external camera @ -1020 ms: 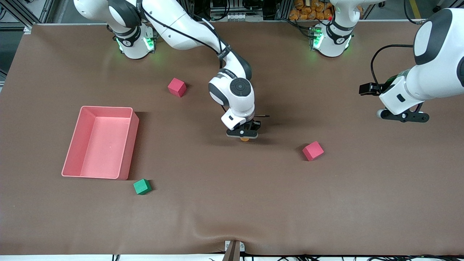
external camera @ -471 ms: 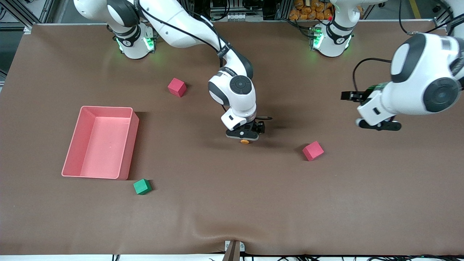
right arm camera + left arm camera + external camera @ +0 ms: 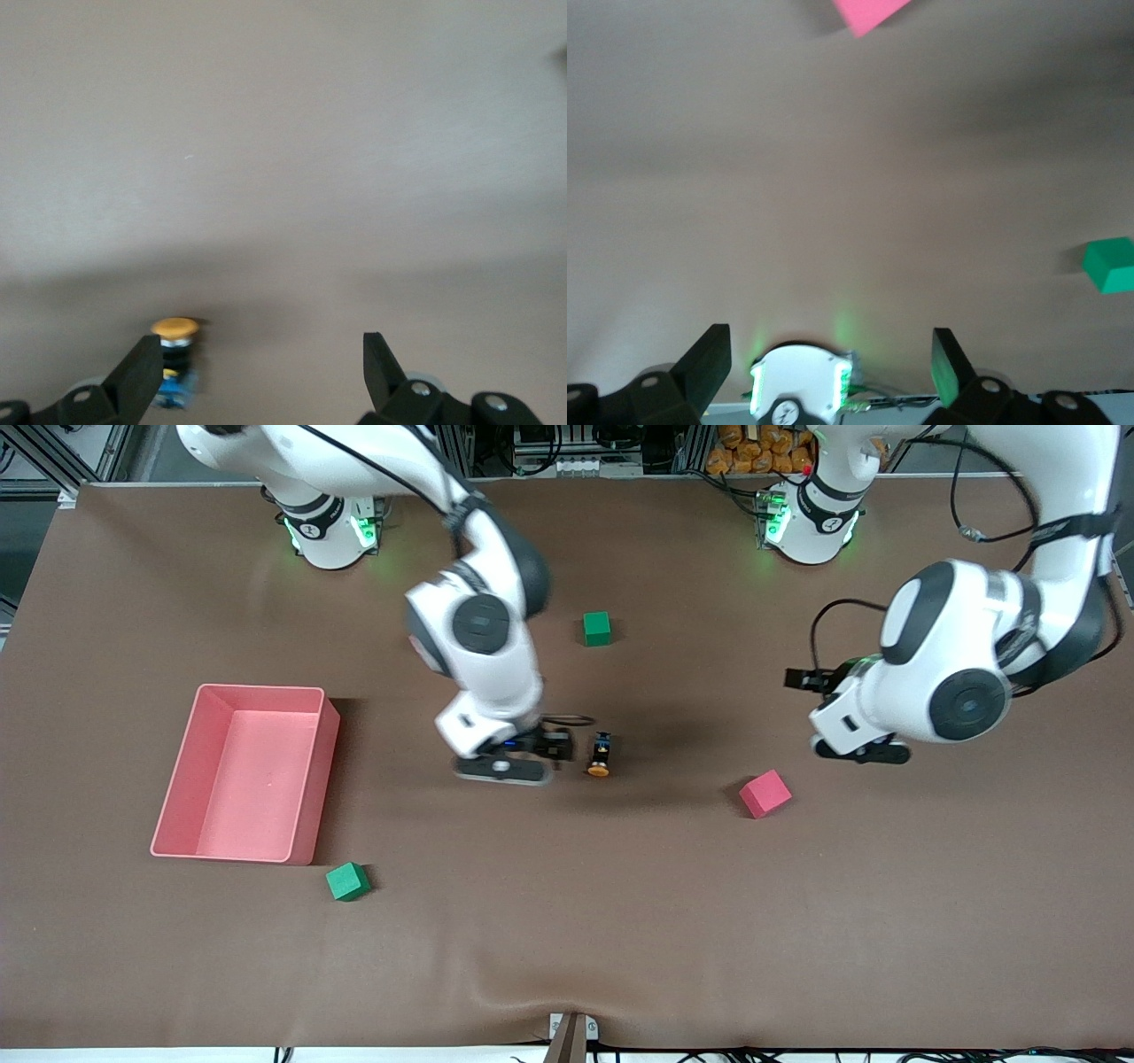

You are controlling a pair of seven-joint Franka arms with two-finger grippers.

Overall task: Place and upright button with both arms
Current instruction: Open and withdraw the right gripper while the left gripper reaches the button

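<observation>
The button (image 3: 601, 755) lies on its side near the middle of the brown tabletop (image 3: 567, 921), orange cap toward the front camera's edge, black body with blue and red bits pointing toward the bases' edge. Nothing holds it.

The right gripper (image 3: 503, 771) is over the cloth just beside the button, toward the right arm's end — its fingers (image 3: 135, 376) stand wide apart with nothing between them, and the right wrist view shows the button next to one finger.

The left gripper (image 3: 861, 751) is up over the table toward the left arm's end, above and near a pink cube (image 3: 765, 794); its jaws are spread wide and empty.

A green cube (image 3: 597, 628) sits nearer the bases' edge. Another green cube (image 3: 347, 881) rests beside the corner of a pink tray (image 3: 306, 828) toward the right arm's end.
</observation>
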